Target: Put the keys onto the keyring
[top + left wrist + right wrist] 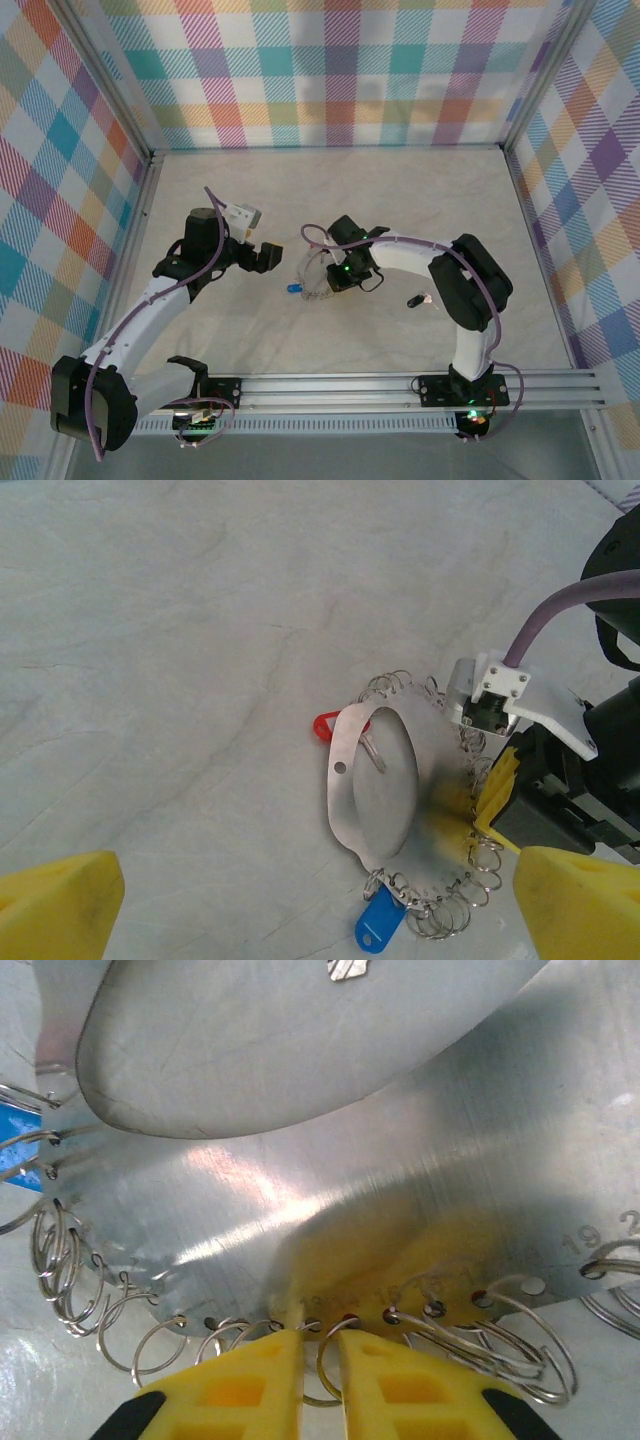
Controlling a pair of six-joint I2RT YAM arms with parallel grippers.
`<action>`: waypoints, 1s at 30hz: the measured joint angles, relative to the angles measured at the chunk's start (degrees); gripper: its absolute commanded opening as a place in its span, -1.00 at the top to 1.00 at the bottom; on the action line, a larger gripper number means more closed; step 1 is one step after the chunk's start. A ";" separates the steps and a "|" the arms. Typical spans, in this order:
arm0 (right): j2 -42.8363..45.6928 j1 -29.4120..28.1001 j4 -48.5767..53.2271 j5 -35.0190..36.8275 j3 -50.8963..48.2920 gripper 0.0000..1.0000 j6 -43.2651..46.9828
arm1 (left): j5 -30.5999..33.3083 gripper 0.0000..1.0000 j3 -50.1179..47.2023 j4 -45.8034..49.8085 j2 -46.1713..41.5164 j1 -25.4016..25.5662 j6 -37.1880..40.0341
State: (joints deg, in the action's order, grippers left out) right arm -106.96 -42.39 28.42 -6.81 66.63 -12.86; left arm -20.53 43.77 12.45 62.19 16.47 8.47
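Apparently little is done: the right gripper (320,1352) is at the rim of the keyring (340,800), still slightly open; the left gripper (315,905) hovers above, spread wide; the red-headed key (328,725) lies opposite the right fingers, seemingly unthreaded; the black-headed key (413,299) sits well apart.

You get bright, even light in all views.
Your right wrist view has white glare streaking the keyring (330,1190) metal; your left wrist view blurs its yellow fingertips (60,905) and shows a soft shadow across that metal.
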 measured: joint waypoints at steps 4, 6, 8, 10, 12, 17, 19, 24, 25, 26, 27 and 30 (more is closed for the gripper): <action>-0.70 -0.81 1.79 1.75 1.53 0.61 -0.46 | 0.00 -0.99 0.00 0.07 0.00 0.00 0.04; -1.16 -1.27 2.84 2.78 2.45 0.61 -0.92 | 0.00 -0.99 0.00 0.07 0.00 0.00 0.13; -1.66 -1.86 3.82 3.76 3.37 0.61 -1.53 | 0.00 -1.00 0.00 0.09 0.00 0.00 0.20; -2.03 -2.29 4.33 4.48 3.93 0.61 -1.97 | 0.00 -0.99 0.00 0.09 0.00 0.00 0.17; -2.21 -2.49 4.55 4.87 4.17 0.61 -2.38 | 0.00 -0.99 0.00 0.09 0.00 0.00 0.20; -2.80 -2.60 5.33 5.33 4.83 0.75 -3.28 | 0.00 -0.99 0.00 0.09 0.00 0.00 0.20; -2.82 -2.60 5.33 5.31 4.85 0.79 -3.69 | 0.00 -0.99 0.00 0.11 0.00 0.00 0.20; -2.62 -2.60 5.29 5.09 4.85 0.87 -4.37 | -0.04 -0.99 0.00 0.07 0.00 0.02 0.39; -2.56 -2.60 5.27 4.98 4.85 0.90 -4.35 | -0.20 -1.00 0.00 0.00 0.00 0.02 0.48; -2.47 -2.58 5.29 4.79 4.85 0.91 -4.44 | -0.50 -1.00 0.00 -0.09 0.00 0.04 0.68; -2.43 -2.58 5.29 4.59 4.85 0.93 -4.46 | -1.09 -1.00 0.00 -0.26 0.00 0.04 1.14; -2.36 -2.16 5.33 2.58 4.85 1.00 -4.48 | -4.92 -1.00 0.00 -0.59 0.09 0.17 3.82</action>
State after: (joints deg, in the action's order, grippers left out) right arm -109.32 -44.56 33.76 -4.23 71.48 -17.34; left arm -25.45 43.77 11.86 62.28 16.64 12.29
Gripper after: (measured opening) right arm 0.055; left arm 0.999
